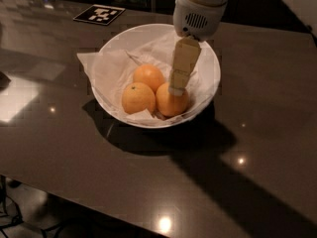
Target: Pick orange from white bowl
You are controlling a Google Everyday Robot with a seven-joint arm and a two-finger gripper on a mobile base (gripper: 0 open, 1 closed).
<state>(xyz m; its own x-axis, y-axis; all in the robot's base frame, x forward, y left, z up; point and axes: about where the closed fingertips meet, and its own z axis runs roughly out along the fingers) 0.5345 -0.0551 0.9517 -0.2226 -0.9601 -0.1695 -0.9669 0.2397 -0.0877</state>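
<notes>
dark glossy table (257,108), hand (176,89) above orange (167,107)

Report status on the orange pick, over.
Pincer open above white bowl, over the orange. Orange not lifted. Stem-dotted orange and rear orange crowd alongside.

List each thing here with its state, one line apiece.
White bowl: upright on the table, lined with a crumpled napkin.
Right orange: resting in the bowl, under the pincer.
Pincer: open, coming down above the right orange.
Dotted orange: resting in the bowl, clear of the pincer.
Back orange: resting in the bowl, clear of the pincer.
</notes>
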